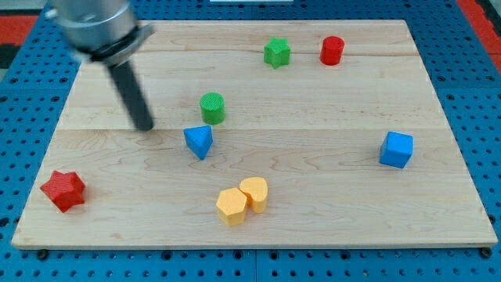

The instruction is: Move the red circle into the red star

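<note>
The red circle (332, 50) stands near the view's top right of the wooden board (329, 196). The red star (63, 190) lies at the view's bottom left corner. My tip (145, 125) rests on the board left of centre, well above and to the right of the red star and far to the left of the red circle. It touches no block. The blue triangle (199, 141) is just to its right and the green circle (212, 107) is up and to its right.
A green star (276, 52) sits left of the red circle. A blue cube (396, 149) is at the right. Two yellow blocks (242, 200) touch each other at the bottom centre. Blue pegboard (485, 117) surrounds the board.
</note>
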Tool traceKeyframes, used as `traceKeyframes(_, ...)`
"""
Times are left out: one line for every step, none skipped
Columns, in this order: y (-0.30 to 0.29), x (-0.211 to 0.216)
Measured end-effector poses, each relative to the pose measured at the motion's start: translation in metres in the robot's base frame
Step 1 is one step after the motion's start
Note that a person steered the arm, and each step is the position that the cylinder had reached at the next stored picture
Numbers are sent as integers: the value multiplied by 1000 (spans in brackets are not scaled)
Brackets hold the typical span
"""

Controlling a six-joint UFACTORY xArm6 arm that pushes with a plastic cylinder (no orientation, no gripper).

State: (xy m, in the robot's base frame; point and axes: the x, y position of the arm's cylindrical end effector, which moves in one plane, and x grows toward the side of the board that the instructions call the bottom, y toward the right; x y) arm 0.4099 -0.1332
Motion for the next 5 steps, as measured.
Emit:
traceKeyframes(64,-76)
traceKeyframes(138,-101)
traceKeyframes(197,-98)
traceKeyframes(257,-86)
traceKeyframes(310,-100)
